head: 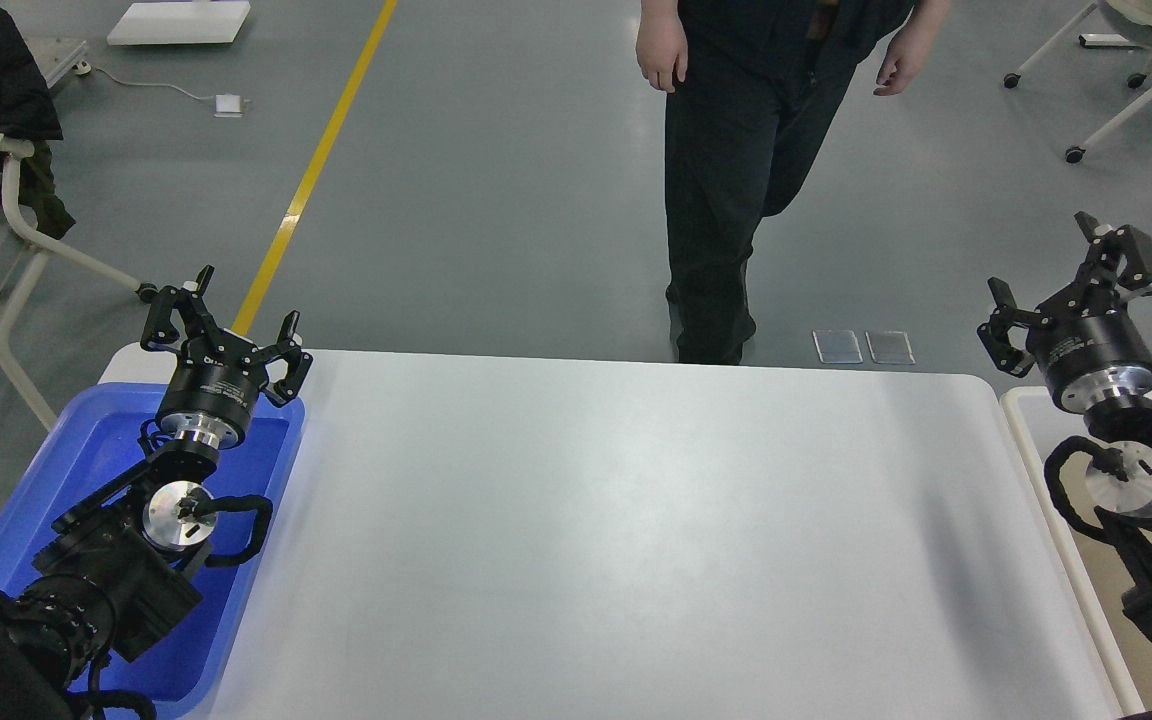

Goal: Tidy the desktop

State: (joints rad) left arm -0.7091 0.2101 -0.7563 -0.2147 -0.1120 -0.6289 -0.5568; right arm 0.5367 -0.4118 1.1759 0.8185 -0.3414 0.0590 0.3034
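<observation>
Just smooth white rounded desktop (626,520)

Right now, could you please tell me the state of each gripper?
Left gripper: open, holding nothing, above the blue tray.
Right gripper: open, holding nothing, beside the desktop.

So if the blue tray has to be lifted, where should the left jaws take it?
On the blue tray, grip the raised right rim, the long edge beside the desktop. It is thin and upright, so come straight down with jaws astride it. The left gripper, open, hangs above the tray's far end.
</observation>
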